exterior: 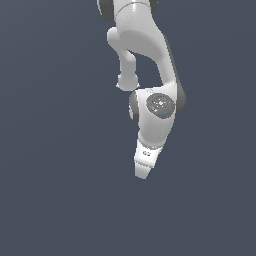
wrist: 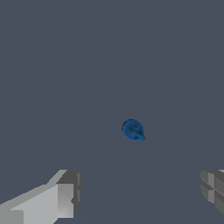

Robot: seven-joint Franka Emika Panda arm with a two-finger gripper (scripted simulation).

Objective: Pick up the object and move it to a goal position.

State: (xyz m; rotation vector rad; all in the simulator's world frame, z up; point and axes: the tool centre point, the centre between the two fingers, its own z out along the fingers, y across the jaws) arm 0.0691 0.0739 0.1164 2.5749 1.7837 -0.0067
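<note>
The object [wrist: 133, 130] is a tiny dark blue lump lying on the plain grey surface, seen only in the wrist view. My gripper [wrist: 140, 194] hangs above it, open, with one grey fingertip [wrist: 68, 194] at each side of the picture and nothing between them. The object lies apart from both fingers, off the line between them. In the exterior view the white arm points down and its hand [exterior: 145, 162] hides the fingers; the object is hidden there.
Only the flat dark grey surface [exterior: 50, 200] surrounds the arm in both views. The arm's white links [exterior: 145, 45] rise toward the top of the exterior view.
</note>
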